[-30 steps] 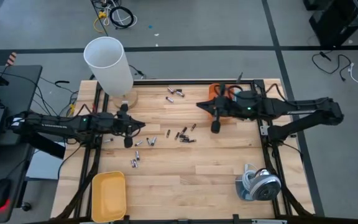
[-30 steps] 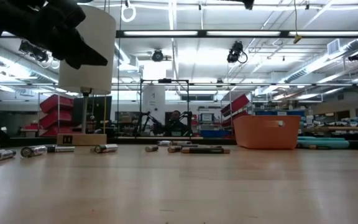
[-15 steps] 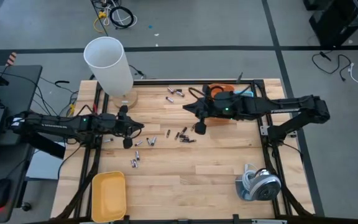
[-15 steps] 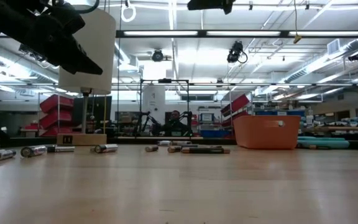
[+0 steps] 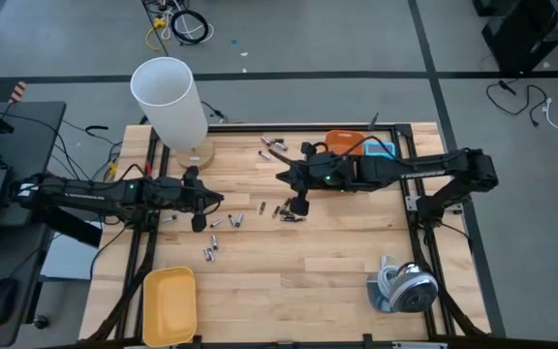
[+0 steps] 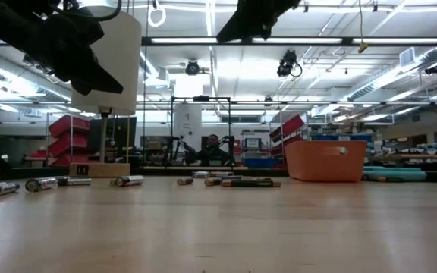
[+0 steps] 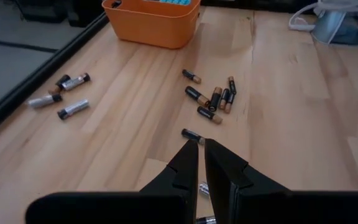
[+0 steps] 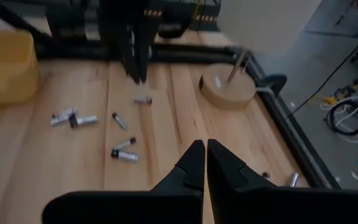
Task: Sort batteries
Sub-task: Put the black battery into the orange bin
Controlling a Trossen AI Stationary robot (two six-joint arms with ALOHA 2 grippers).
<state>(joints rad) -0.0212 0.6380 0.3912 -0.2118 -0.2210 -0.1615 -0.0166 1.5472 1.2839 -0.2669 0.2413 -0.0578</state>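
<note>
Several small batteries lie on their sides on the wooden table: a cluster at the middle (image 5: pixel 289 209), a few near the far edge (image 5: pixel 272 145) and others toward the left (image 5: pixel 211 250). My right gripper (image 5: pixel 298 206) hangs shut above the middle cluster, holding nothing; its wrist view (image 8: pixel 205 146) looks over batteries (image 8: pixel 123 152) toward the other arm. My left gripper (image 5: pixel 200 221) hovers shut over the table's left part. The left gripper (image 7: pixel 201 144) has nothing between its fingers, and a dark battery (image 7: pixel 191 134) lies just beyond them.
An orange bin (image 5: pixel 342 145) stands at the far right and a yellow tray (image 5: pixel 170 305) at the near left corner. A white cylinder on a round wooden base (image 5: pixel 170 97) rises at the far left. A grey roll-like object (image 5: pixel 402 286) sits near right.
My right gripper has travelled toward the table's left edge and sunk somewhat, from beside the orange bin to above the middle battery cluster, staying shut. My left gripper has stayed in place and tipped slightly downward. No battery has moved.
</note>
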